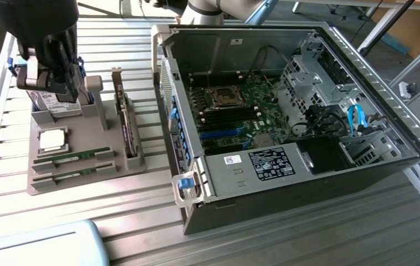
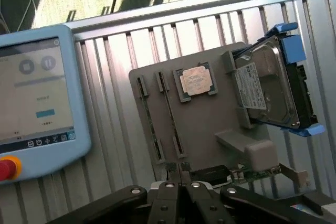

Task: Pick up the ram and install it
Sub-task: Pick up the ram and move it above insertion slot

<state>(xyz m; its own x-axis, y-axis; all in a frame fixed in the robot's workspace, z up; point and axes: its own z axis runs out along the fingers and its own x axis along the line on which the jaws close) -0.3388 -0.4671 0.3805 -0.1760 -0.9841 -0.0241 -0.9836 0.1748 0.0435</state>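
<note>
On a ribbed, silvery slatted metal table (image 1: 143,221), at the exterior view's left, a flat grey moulded parts holder (image 1: 92,136) with blocky posts and narrow slots. Set on edge in two parallel slots at its near end, the first ram stick (image 1: 73,159) and, just nearer, the second ram stick (image 1: 73,177): thin, long green circuit boards, both untouched and well apart from the arm. Just beyond them, in a square recess, a flat square CPU (image 1: 52,141) with a dull metal lid. At the holder's far end, propped upright, a boxy silver hard drive (image 2: 265,85) with a white label and blue plastic rails. Along the holder's right side, standing on edge, a long dark expansion card (image 1: 125,122) with a metal bracket. Above the hard-drive end, hanging from a bulky black arm, the gripper (image 1: 55,83). In the wrist view, black jointed links with bright pins converging on the fingers (image 2: 169,192), pressed together with nothing between them. At the exterior view's right, an open tower PC case (image 1: 225,180) of grey sheet metal, lying on its side. Inside, exposed, a green motherboard (image 1: 232,111) with a square socket and long black slots. Nearest of all, a pale blue teach pendant (image 1: 40,244) with rounded corners, a glossy screen and a red button (image 2: 8,167).
</note>
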